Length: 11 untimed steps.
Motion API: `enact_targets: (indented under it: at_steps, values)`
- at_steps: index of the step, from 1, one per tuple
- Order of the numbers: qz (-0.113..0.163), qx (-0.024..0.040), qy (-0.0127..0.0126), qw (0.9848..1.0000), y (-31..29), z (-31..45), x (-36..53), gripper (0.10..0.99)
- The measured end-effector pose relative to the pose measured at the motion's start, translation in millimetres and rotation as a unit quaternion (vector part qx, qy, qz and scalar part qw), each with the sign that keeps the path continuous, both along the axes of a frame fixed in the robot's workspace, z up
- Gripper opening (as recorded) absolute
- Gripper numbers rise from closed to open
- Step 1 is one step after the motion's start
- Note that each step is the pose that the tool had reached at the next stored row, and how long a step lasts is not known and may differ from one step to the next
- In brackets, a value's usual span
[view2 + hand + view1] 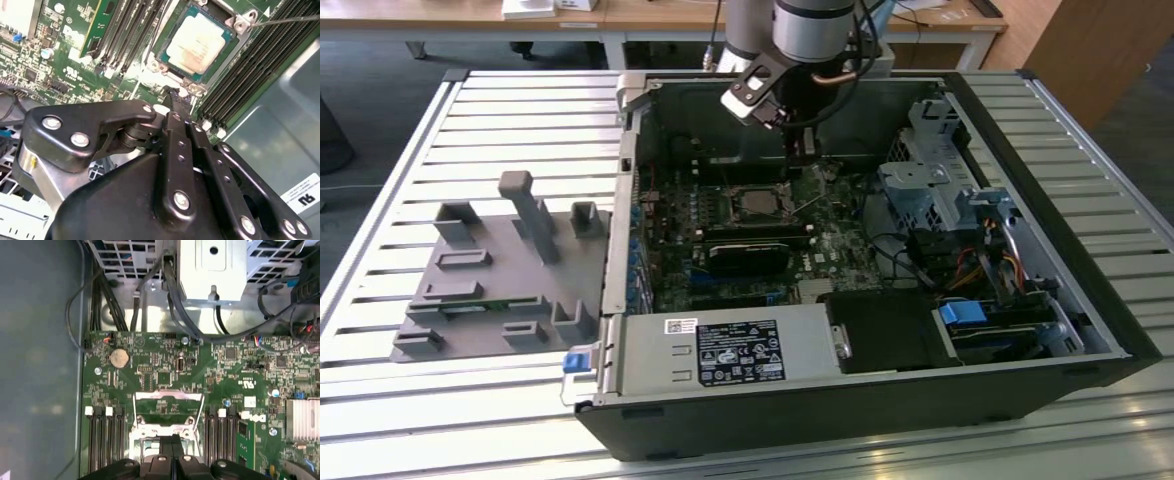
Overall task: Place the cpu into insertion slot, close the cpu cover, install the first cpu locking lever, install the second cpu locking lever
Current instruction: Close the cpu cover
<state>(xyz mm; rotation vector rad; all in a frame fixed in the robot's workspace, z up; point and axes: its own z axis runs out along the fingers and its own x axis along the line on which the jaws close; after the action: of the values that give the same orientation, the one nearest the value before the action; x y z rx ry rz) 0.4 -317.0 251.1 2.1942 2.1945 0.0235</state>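
Open black computer case [881, 410] lies on its side on a slatted metal table [400, 420], with the arm reaching down into it. The black linkage gripper [172, 439] is low over the green circuit board [150, 370], fingers pressed together in both wrist views, nothing seen between them. The small flat square cpu [200, 42], dull silver-grey on top, already lies in the square black insertion slot [229, 31] and looks level, its green edge showing around it. The thin square silver frame of the cpu cover [169, 396] is swung open, bare board visible through its window. The fingertips are close to where cover meets slot; I cannot tell if they touch. A thin wire locking lever [285, 20] stands free beside the slot, unlatched. Judgement: seating done, cover work in hand. Risks: closed tips give little purchase on a thin frame, so they could slip off its edge and let it drop onto the chip. A low tip could scrape the chip top or clip the long black memory slots [235, 75] flanking the slot. The loose lever could get trapped under the cover. Any unseen tilt in the chip would be pressed into the contacts.
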Motion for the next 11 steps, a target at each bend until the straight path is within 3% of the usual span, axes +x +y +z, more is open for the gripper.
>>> enact_targets:
  at_steps: [6, 11]
  values:
    - [0.000, 0.0001, 0.0000, 1.0000, 0.0, 9.3, 1.8, 0.106]
    - [0.000, 0.0001, 0.0000, 1.0000, 0.0, 10.1, 9.8, 0.106]
